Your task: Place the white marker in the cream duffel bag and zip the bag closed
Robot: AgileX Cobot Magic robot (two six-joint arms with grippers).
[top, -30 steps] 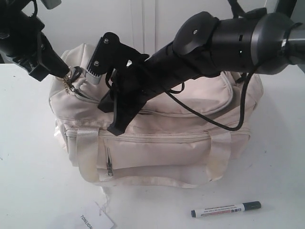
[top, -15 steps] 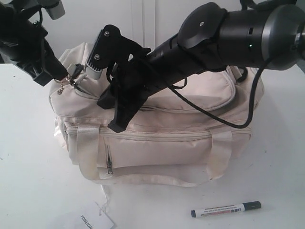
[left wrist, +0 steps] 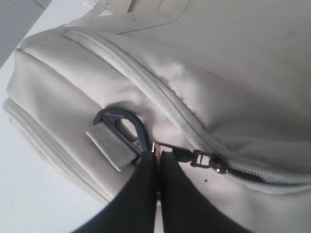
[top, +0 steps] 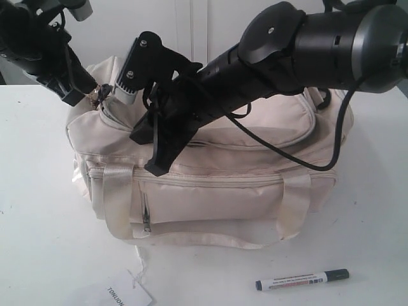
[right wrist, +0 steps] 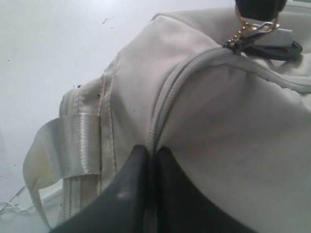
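Shift: the left gripper (top: 86, 97) has risen and drawn back towards the far left corner over the past second, lifting the gold zipper charm (right wrist: 241, 30) with it. The right arm has barely moved.
Left gripper: fingers pressed together on the gold zipper charm at the bag's left end, next to a black D-ring (left wrist: 124, 128) on its grey webbing tab. The hold looks meant to run the slider along the zip.
Paper tag: a flat white paper tag (top: 124, 294) lies on the table (top: 38, 223) in front of the bag and is not in play.
Bag: the cream duffel bag (top: 255, 191), soft and slumped, sits mid-table with shiny webbing handles (top: 118, 204) and a ribbed zip seam. The top looks partly open.
Right gripper: the right gripper (right wrist: 150, 150) has reached across the bag top. Its fingers are all but together and seem to pinch the fabric at the zip seam, probably to steady the bag against the pull.
Marker: the white marker (top: 303, 279), slim and dark-capped, lies on the table at front right, well apart from the bag and not yet packed.
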